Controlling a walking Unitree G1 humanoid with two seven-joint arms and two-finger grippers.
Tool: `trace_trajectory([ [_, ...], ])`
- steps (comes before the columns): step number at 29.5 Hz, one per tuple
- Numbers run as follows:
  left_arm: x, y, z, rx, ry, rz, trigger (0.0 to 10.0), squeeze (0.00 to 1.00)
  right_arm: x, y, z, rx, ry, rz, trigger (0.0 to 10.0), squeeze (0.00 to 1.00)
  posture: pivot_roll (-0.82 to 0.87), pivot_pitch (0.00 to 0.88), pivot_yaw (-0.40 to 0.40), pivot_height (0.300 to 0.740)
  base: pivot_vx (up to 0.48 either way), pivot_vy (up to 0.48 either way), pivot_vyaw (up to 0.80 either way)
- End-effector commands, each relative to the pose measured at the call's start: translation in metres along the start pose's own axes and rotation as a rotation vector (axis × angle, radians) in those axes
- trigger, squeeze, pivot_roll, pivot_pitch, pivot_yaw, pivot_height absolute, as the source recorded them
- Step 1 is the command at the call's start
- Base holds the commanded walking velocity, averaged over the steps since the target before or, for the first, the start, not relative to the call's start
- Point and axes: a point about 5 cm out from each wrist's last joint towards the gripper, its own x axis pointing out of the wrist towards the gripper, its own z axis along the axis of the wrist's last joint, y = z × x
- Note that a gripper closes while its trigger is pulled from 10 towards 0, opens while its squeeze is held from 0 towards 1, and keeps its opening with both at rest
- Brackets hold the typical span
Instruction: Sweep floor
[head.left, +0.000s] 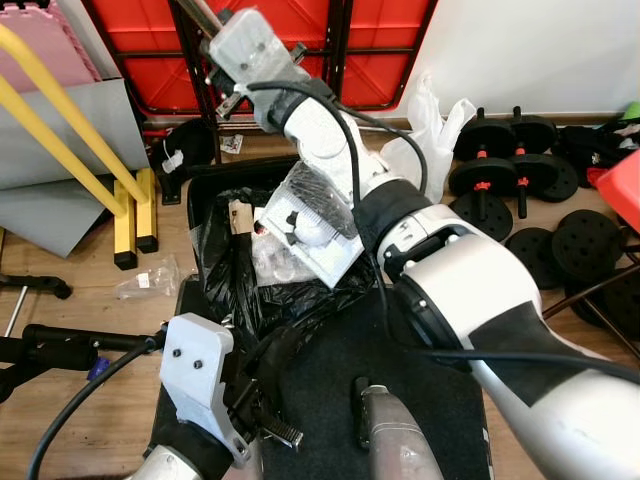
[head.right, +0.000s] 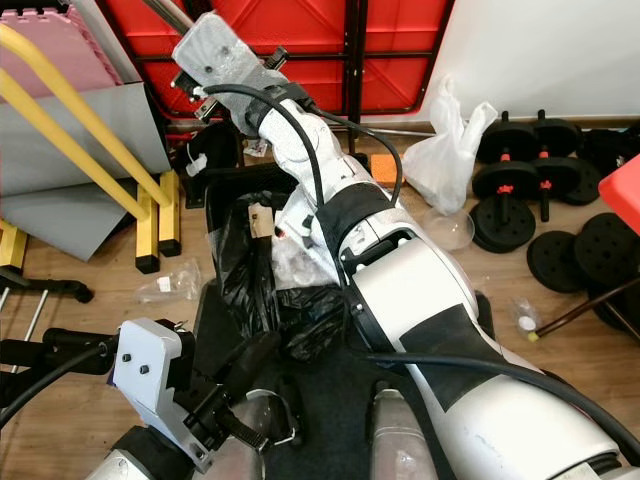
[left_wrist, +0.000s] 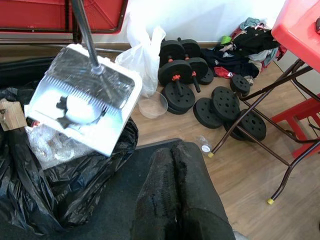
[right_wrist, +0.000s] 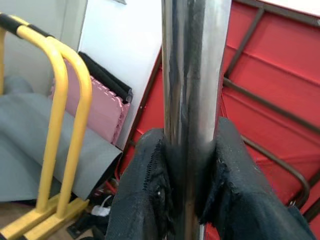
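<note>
My right gripper (right_wrist: 190, 132) is shut on the shiny metal handle (right_wrist: 192, 75) of a white dustpan (head.left: 310, 225), with the arm stretched forward and up. The dustpan hangs tilted over the mouth of a black trash bag (head.left: 235, 275) and carries a pale rounded piece of litter (left_wrist: 80, 107). Clear plastic waste (left_wrist: 50, 145) lies in the bag just under the pan's lip. My left gripper (left_wrist: 172, 150) is low and near my body, beside the bag, its fingers shut with nothing between them.
A yellow rail frame (head.left: 70, 130) and grey mats stand to the left, a red folded table (head.left: 290, 50) behind. A white plastic bag (head.left: 430, 130), a clear bowl (left_wrist: 152, 104), black weights (head.left: 520, 170) and a red table's legs (left_wrist: 260, 115) crowd the right.
</note>
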Motion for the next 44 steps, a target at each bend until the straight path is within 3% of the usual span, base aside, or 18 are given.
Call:
trace_trajectory([
  [1,-0.001,0.001,-0.005,-0.004,0.031,0.026,10.0,0.00,0.008,-0.003,0.026,-0.016,-0.121,-0.003,10.0,0.00,-0.03,0.308,-0.039,0.730,0.000,0.000,0.00],
  [10,0.000,0.002,-0.006,-0.002,0.030,0.029,10.0,0.00,0.004,-0.015,0.034,0.063,-0.202,-0.048,10.0,0.00,-0.03,0.300,-0.036,0.710,0.000,0.000,0.00],
  [13,0.000,0.003,-0.007,-0.001,0.030,0.031,10.0,0.00,0.000,-0.026,0.035,0.077,-0.221,-0.087,10.0,0.00,-0.03,0.293,-0.025,0.700,0.000,0.000,0.00],
  [19,0.000,0.005,-0.008,0.003,0.034,0.030,10.0,0.00,-0.008,-0.046,0.029,0.058,-0.215,-0.155,10.0,0.00,-0.04,0.288,-0.019,0.680,0.000,0.000,0.00],
  [28,-0.001,0.008,-0.009,0.008,0.038,0.035,10.0,0.00,-0.014,-0.055,0.022,0.057,-0.192,-0.178,10.0,0.00,-0.03,0.282,-0.012,0.660,0.000,0.000,0.00],
  [44,-0.002,0.009,-0.009,0.013,0.044,0.036,10.0,0.00,-0.016,-0.065,0.028,-0.041,-0.199,-0.164,10.0,0.00,-0.02,0.285,-0.005,0.615,0.000,0.000,0.00],
])
